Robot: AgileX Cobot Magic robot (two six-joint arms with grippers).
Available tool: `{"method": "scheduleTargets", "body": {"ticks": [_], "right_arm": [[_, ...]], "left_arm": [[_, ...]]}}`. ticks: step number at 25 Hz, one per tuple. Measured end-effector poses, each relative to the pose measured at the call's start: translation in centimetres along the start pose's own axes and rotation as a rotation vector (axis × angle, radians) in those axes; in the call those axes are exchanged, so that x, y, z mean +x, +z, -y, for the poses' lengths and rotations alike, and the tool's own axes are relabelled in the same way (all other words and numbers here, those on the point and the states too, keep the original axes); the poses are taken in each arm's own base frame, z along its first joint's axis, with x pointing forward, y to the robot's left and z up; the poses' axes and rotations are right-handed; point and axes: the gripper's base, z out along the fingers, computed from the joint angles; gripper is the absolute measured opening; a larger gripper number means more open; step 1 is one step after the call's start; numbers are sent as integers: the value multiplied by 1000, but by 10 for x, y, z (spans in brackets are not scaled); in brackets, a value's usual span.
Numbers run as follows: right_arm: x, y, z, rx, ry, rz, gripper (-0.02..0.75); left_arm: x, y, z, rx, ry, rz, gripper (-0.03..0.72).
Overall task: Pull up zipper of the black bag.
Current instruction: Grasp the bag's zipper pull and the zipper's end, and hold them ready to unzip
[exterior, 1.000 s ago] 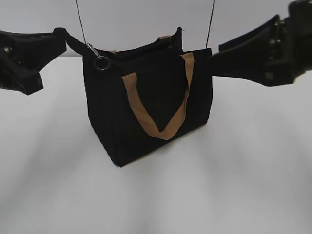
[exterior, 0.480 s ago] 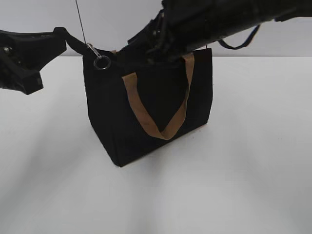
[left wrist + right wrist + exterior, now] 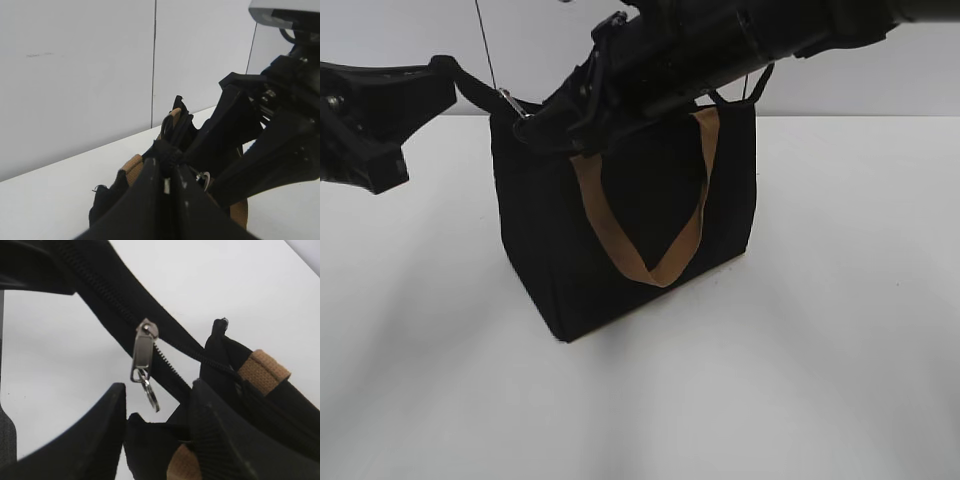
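Black bag point(image 3: 620, 240) stood upright on the white counter point(image 3: 840, 350) at the centre of the exterior view, its tan strap handle point(image 3: 650, 225) hanging down the near face. The left end effector point(image 3: 167, 187), at the bottom of its wrist view, was pressed together on the black strap at the bag's end, holding that corner taut. The right end effector point(image 3: 157, 430) lay across the bag's top in the upper middle of the exterior view, fingers point(image 3: 107, 425) spread, touching nothing that I could tell. The zipper point(image 3: 142, 352) hung just above that gap, silver tab dangling with a small ring below it. My judgement: closing now risked catching only the ring or the fabric edge, and the tab could swing aside; a slipped left hold would slacken the track.
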Motion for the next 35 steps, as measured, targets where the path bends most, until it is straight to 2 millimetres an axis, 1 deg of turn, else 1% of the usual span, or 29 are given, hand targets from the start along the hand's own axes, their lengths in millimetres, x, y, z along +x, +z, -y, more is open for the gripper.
{"method": "scheduleTargets", "body": {"ticks": [8, 13, 14, 19, 25, 27, 28, 29, 31, 32, 35], "right_arm": [[0, 1, -1, -3, -3, -1, 324], [-3, 7, -12, -27, -31, -8, 323], [-3, 7, -12, -25, -39, -13, 317], [-1, 7, -12, -16, -36, -31, 235], [-1, 7, -11, -11, -11, -31, 211], [-1, 7, -11, -8, -3, -31, 158], [-1, 7, -11, -8, -1, -32, 122], [-1, 7, -11, -7, 1, -34, 65], [-1, 7, -11, -6, 7, -39, 1], [0, 7, -11, -5, 16, -42, -13], [1, 7, -11, -1, 39, -53, -15]], "left_arm": [[-1, 0, 0, 2, 0, 6, 19], [-1, 0, 0, 3, 0, 8, 19], [-1, 0, 0, 3, -1, 9, 19], [-2, 0, 1, 8, -1, 19, 19], [-2, 0, 1, 10, -1, 23, 19], [-3, 0, 1, 11, -1, 25, 19], [-3, 0, 1, 11, -1, 25, 19], [-3, 0, 1, 11, -1, 25, 19], [-3, 0, 1, 12, -1, 26, 19], [-3, 0, 1, 12, -1, 26, 19], [-3, 0, 1, 12, -1, 26, 19]]}}
